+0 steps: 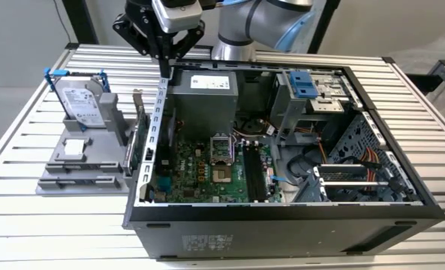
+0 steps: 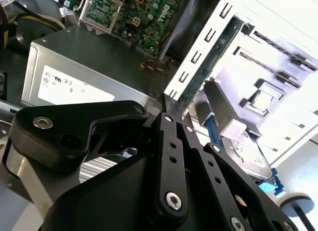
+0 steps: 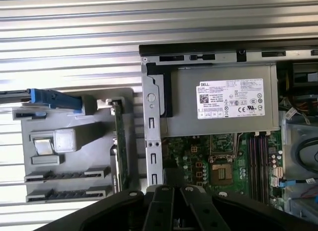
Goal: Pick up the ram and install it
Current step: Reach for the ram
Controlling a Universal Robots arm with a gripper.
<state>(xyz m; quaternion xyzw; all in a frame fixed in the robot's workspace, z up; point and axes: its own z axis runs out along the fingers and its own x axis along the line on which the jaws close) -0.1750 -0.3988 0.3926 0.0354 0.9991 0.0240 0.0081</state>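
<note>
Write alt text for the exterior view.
A robot arm's closed gripper hovers above a corner of an open computer case on a slatted table. On the exterior view's left, a grey holder carries a hard drive.

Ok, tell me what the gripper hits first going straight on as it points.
Probably the gripper meets the top edge of the case's rear wall first, beside the power supply; depth is unclear.

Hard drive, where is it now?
In the exterior view the hard drive stands on the grey fixture at the exterior view's left, outside the open case.
</note>
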